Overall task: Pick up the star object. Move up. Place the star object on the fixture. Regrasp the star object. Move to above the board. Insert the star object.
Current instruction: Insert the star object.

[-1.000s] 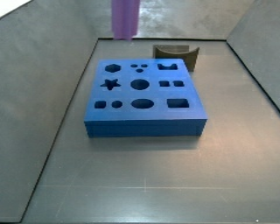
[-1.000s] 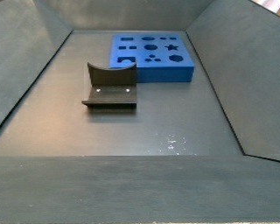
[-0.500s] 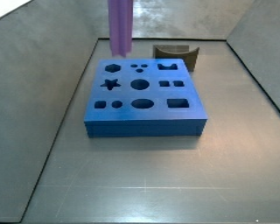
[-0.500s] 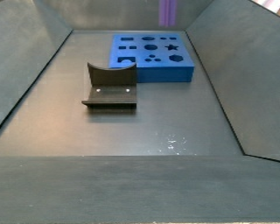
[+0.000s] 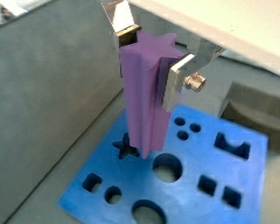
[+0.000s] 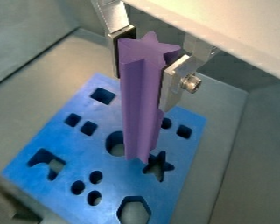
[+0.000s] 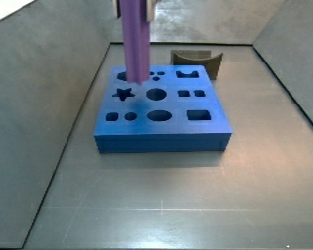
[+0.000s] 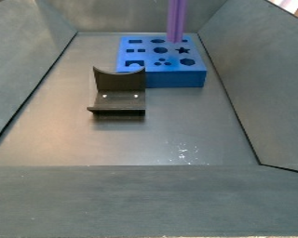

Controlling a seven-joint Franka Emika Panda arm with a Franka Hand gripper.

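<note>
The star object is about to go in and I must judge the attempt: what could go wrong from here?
1. The star object, upright in the gripper, hangs beside the star hole, perhaps not centred; it could land on the board.
2. If its ridges don't match the hole's points, it may jam.

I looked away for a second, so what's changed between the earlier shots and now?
The star object, clamped upright in the end effector, has come down toward the board; its lower end now hangs just above the top, near the star hole. The board and the fixture stayed put.
</note>
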